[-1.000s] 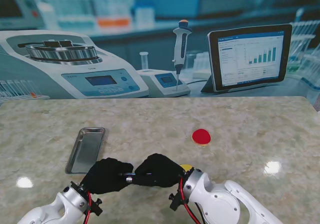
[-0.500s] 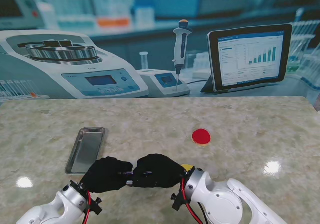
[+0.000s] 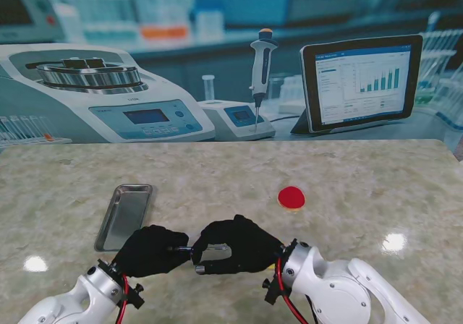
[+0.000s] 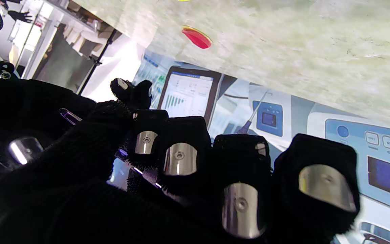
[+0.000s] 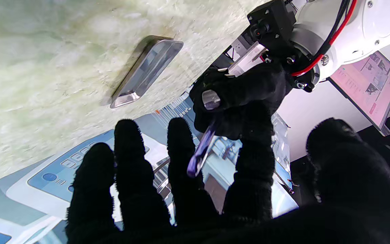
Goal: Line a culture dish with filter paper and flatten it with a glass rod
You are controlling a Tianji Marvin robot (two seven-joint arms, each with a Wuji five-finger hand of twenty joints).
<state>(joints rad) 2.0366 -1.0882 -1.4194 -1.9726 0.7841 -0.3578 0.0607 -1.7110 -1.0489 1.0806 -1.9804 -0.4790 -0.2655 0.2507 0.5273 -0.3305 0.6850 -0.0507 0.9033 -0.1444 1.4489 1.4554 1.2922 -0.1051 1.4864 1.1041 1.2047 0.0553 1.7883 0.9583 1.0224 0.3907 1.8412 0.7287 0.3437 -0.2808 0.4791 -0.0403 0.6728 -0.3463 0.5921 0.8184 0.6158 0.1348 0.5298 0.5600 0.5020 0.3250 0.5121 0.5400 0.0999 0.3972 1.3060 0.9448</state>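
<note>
The clear glass rod (image 3: 184, 249) is held level between my two black-gloved hands, close to me. My left hand (image 3: 148, 251) is shut on one end of it. In the right wrist view the rod (image 5: 200, 153) sticks out of the left fist (image 5: 235, 98) and reaches between the spread fingers (image 5: 181, 149) of my right hand. That right hand (image 3: 235, 244) is open, its fingers arched around the rod's free end without clamping it. A red round dish (image 3: 291, 197) lies farther from me on the right, also seen as the red dish (image 4: 196, 37) in the left wrist view.
An empty metal tray (image 3: 124, 216) lies on the marble table (image 3: 362, 172) just beyond my left hand, and shows as the tray (image 5: 147, 69) in the right wrist view. A printed lab backdrop stands along the table's far edge.
My right hand has loosened from a closed grip on the rod to arched, spread fingers and shifted slightly right, covering a small yellow thing. The left hand keeps hold of the rod.
</note>
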